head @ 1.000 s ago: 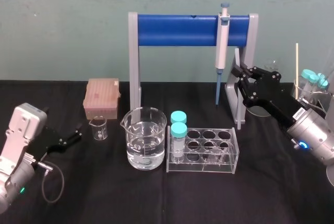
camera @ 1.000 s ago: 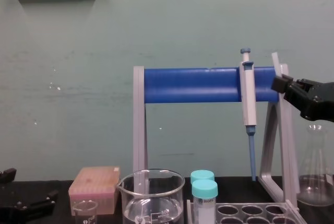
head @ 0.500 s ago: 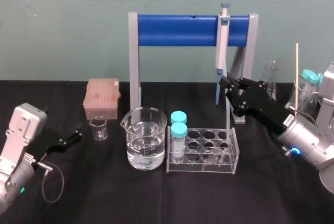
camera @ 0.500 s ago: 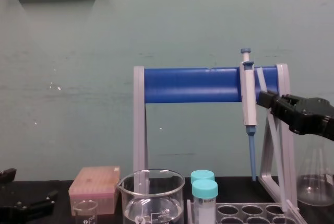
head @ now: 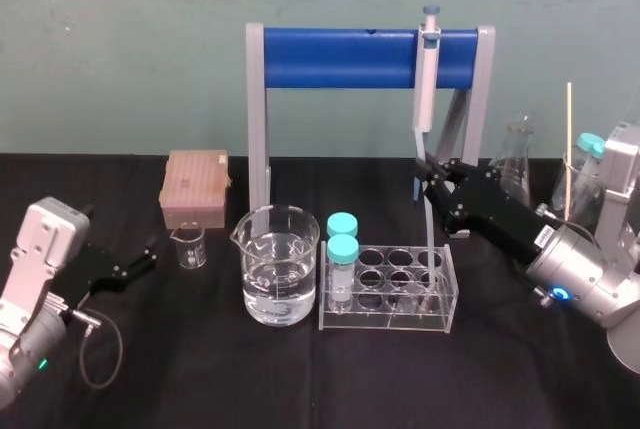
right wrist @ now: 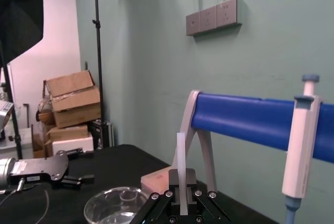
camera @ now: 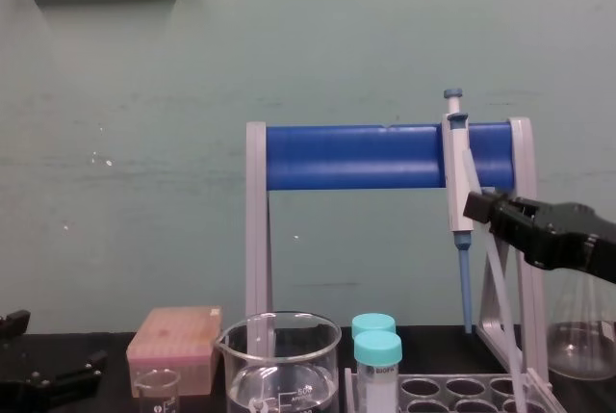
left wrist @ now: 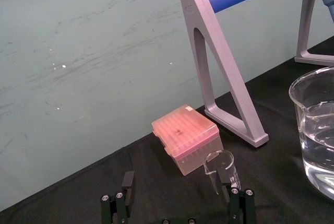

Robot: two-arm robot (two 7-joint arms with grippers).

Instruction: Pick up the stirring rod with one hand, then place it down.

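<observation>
Presently: right gripper (head: 435, 184), fingers clamped on stirring rod (right wrist: 180, 153), raised beside pipette (head: 426, 84); rod tilted, lower end down by tube rack (head: 390, 324), contact unclear. Left gripper (head: 140, 261), fingers apart, low over table (head: 200, 369) near small beaker (head: 189, 246).

A clear tube rack (head: 386, 321) sits just below the right gripper (head: 433, 181), a water beaker (head: 300, 241) to its left, a pipette (head: 427, 84) hanging near.
</observation>
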